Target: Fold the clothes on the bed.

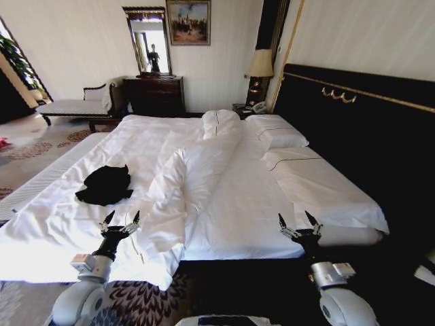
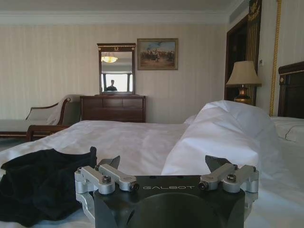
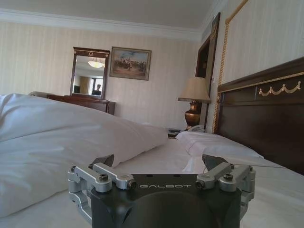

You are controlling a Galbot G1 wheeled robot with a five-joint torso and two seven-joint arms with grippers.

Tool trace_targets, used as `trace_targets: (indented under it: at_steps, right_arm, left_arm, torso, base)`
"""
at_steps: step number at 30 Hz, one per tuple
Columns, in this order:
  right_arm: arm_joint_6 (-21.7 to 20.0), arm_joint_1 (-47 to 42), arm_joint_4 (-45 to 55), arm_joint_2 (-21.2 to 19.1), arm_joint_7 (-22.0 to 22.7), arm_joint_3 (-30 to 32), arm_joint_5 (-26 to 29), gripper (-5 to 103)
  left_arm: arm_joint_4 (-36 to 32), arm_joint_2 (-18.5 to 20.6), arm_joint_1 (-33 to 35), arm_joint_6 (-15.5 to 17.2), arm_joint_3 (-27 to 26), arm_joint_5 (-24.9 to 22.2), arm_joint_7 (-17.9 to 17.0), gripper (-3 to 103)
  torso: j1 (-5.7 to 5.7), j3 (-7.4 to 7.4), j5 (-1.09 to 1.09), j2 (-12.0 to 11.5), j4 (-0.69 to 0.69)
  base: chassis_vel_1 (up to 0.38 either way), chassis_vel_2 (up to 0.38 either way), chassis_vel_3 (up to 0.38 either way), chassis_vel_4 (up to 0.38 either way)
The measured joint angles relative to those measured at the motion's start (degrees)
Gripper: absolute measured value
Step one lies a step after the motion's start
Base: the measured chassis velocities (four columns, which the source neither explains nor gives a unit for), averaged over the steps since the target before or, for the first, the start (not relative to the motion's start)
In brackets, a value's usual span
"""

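The right gripper (image 3: 160, 164) is hovering low over the bed (image 3: 285, 190) with jaws spread apart, a bunched white duvet (image 3: 61, 137) lying beside it, pillows (image 3: 216, 145) resting against the headboard (image 3: 266, 114).

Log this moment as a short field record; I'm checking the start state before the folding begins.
shirt: black T-shirt, crumpled in a heap, not folded
location: on the bed, on the white sheet on the robot's left side
left gripper: open, empty, over the near edge of the bed, just short of the shirt
right gripper: open, empty, over the near edge on the right side
duvet: bunched in a ridge down the middle
contact: neither gripper touches the shirt
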Motion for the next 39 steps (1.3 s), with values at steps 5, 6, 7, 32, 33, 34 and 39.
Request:
trace_targets:
  at_steps: [5, 6, 7, 32, 33, 34, 39]
  right_arm:
    - [-0.1, 0.0, 0.1, -0.2, 0.2, 0.1, 0.0, 100]
    - [-0.1, 0.0, 0.1, -0.1, 0.2, 0.1, 0.0, 100]
    - [-0.1, 0.0, 0.1, 0.0, 0.2, 0.1, -0.1, 100]
    - [-0.5, 0.2, -0.3, 0.9, 1.0, 0.0, -0.7, 100]
    - [-0.5, 0.2, -0.3, 0.9, 1.0, 0.0, -0.8, 100]
    - [-0.5, 0.2, -0.3, 1.0, 1.0, 0.0, -0.8, 100]
    - [-0.5, 0.2, -0.4, 1.1, 1.0, 0.0, -1.0, 100]
  left_arm:
    - [-0.3, -0.1, 1.0, -0.8, -0.5, -0.3, 0.3, 100]
    - [-0.3, -0.1, 1.0, -0.8, -0.5, -0.3, 0.3, 100]
    - [-0.3, -0.1, 1.0, -0.8, -0.5, -0.3, 0.3, 100]
    - [0.9, -0.3, 0.6, -0.9, -0.1, -0.3, 0.5, 100]
    - [0.9, -0.3, 0.5, -0.9, -0.1, -0.4, 0.5, 100]
    - [0.9, -0.3, 0.5, -0.9, 0.0, -0.4, 0.5, 100]
    - [0.9, -0.3, 0.5, -0.8, 0.1, -0.5, 0.4, 100]
  torso:
    - [0.0, 0.0, 0.01, 0.0, 0.02]
    - [0.0, 0.0, 0.0, 0.0, 0.02]
    - [-0.01, 0.0, 0.01, 0.0, 0.01]
    - [-0.01, 0.0, 0.01, 0.0, 0.01]
    - [-0.01, 0.0, 0.01, 0.0, 0.01]
    - [-0.01, 0.0, 0.01, 0.0, 0.0]
    - [-0.01, 0.0, 0.01, 0.0, 0.01]
  base:
    - [-0.094, 0.11, 0.1, -0.099]
    - [-0.074, 0.072, 0.087, -0.061]
    - [-0.074, 0.057, 0.041, -0.061]
    - [-0.002, 0.116, 0.003, -0.11]
    - [0.069, 0.133, -0.09, -0.106]
    - [0.093, 0.105, -0.09, -0.122]
    - [0.12, 0.129, -0.123, -0.125]
